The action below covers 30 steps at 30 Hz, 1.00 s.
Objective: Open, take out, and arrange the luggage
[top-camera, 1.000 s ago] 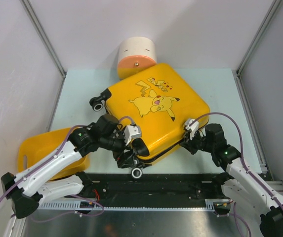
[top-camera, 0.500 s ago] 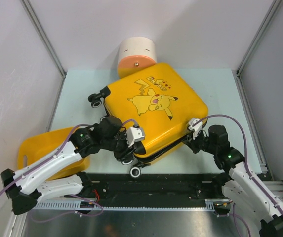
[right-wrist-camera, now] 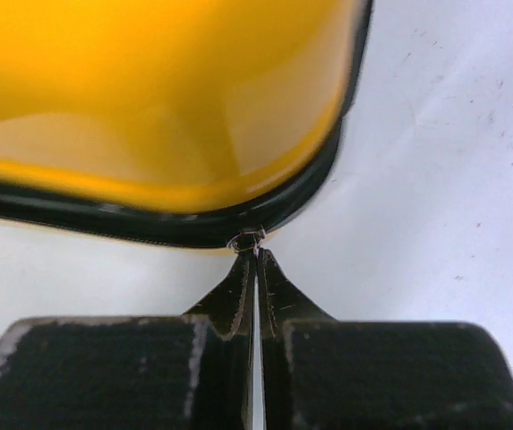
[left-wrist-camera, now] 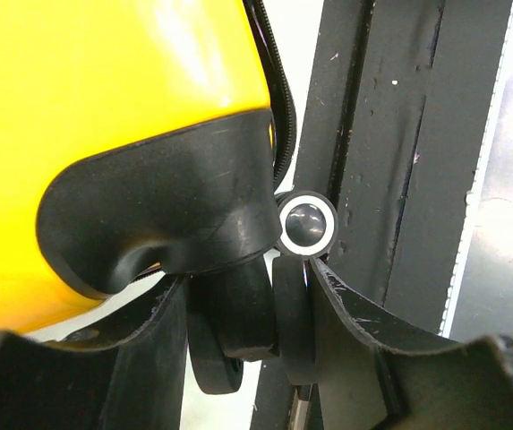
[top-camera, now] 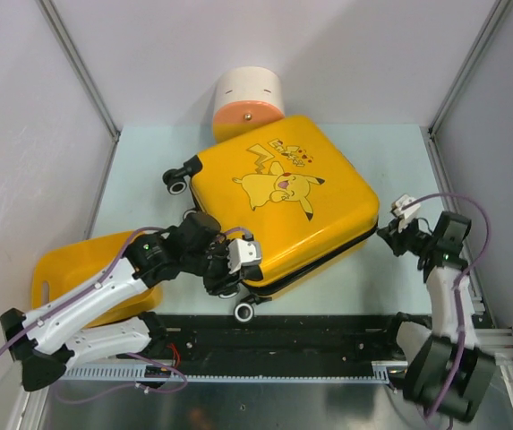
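Left jaws pinch black caster wheel (left-wrist-camera: 238, 309) of glossy yellow luggage (left-wrist-camera: 104, 72). Right jaws pressed together, tips at black zipper (right-wrist-camera: 131, 224).

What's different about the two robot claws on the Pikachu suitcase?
The left claw has its fingers spread around a chunky black wheel. The right claw is pinched tight on a tiny zipper pull. The left claw works at the near corner of the suitcase, by the arm bases. The right claw is at its right-hand corner. Both claws have black fingers, and both hold a part of the same yellow suitcase.
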Each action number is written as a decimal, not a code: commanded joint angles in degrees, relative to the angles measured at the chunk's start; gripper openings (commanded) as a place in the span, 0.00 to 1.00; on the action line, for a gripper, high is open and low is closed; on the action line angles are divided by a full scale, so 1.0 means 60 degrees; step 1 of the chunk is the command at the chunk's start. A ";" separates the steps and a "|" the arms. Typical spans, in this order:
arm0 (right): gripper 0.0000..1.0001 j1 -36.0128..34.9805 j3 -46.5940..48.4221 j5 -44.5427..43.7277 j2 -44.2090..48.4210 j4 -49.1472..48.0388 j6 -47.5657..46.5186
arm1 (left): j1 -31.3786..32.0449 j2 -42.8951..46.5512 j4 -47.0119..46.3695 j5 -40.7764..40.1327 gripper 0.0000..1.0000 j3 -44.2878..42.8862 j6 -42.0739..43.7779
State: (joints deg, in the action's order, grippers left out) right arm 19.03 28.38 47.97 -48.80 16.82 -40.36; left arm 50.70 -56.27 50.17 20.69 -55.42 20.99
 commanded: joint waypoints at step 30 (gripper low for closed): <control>0.00 -0.2043 0.2858 0.2465 -0.4144 0.3770 -0.5252 | -0.6629 -0.5309 0.1409 0.3624 0.99 -0.9568 -0.0508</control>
State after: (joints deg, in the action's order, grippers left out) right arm 12.12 46.13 52.53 -75.94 17.08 -62.06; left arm 19.33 -75.81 58.76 32.75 -101.91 25.61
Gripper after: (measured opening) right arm 0.009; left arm 0.996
